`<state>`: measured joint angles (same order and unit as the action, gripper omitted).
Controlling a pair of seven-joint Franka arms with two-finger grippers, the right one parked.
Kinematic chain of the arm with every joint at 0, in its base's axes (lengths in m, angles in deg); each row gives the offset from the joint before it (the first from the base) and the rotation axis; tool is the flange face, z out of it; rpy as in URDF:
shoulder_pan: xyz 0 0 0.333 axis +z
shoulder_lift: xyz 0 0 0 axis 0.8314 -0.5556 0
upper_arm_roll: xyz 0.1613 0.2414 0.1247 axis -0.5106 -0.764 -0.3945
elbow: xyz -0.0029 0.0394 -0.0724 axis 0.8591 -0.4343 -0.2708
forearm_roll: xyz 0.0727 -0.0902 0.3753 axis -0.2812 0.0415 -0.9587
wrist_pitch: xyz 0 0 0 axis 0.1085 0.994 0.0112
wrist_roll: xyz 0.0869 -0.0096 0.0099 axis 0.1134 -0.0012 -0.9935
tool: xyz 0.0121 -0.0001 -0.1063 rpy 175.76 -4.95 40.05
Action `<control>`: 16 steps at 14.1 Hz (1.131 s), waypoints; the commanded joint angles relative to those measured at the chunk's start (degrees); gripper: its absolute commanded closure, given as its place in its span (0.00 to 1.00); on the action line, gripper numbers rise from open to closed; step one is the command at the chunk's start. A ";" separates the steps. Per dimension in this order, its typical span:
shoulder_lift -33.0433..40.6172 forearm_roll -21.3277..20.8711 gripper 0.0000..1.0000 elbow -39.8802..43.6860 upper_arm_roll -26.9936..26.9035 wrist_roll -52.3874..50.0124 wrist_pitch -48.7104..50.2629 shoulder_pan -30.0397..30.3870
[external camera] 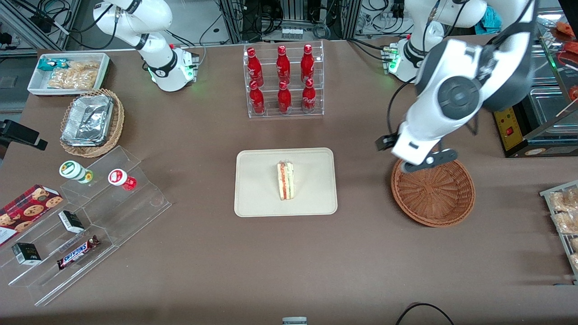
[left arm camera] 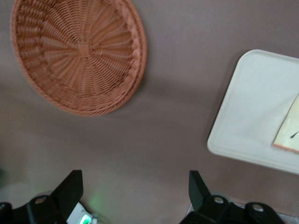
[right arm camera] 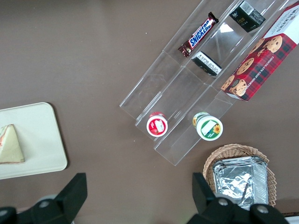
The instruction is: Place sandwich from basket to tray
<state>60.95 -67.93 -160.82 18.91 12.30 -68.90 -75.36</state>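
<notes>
Directly beneath the raised left gripper, whose two black fingers stand spread apart holding nothing, lies bare brown tabletop; the round reddish-brown wicker basket sits close by; the triangular white-bread sandwich rests well apart, on the cream-beige rectangular tray.

Left arm reaches out from its base, elbow raised high, forearm angling down toward the front camera. The wrist is tilted, camera facing down at the table. Pincer hangs in the air above the table, holding nothing. Its two dark fingers stand wide apart, with bare table showing between them. No contact with anything below.
</notes>
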 commanded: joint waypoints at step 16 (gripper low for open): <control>6.96 -1.13 0.00 10.44 0.52 29.35 10.41 17.36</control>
